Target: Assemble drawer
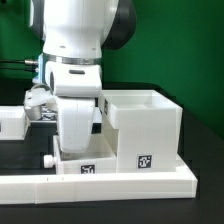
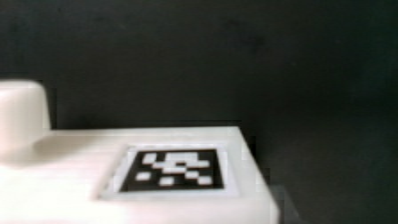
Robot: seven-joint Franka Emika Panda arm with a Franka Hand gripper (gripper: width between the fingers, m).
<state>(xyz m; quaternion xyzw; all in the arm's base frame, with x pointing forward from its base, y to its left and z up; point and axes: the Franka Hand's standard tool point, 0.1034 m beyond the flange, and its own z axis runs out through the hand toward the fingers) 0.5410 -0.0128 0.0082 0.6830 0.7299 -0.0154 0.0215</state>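
Exterior view: knobbed tray (image 1: 88,168) sits beside box shell (image 1: 150,125).

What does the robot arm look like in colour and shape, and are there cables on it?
The arm is glossy white with rounded segments, a dark grey joint cap and a silver ring above the wrist. The pincer has a boxy white body. Thin black cables run beside it.
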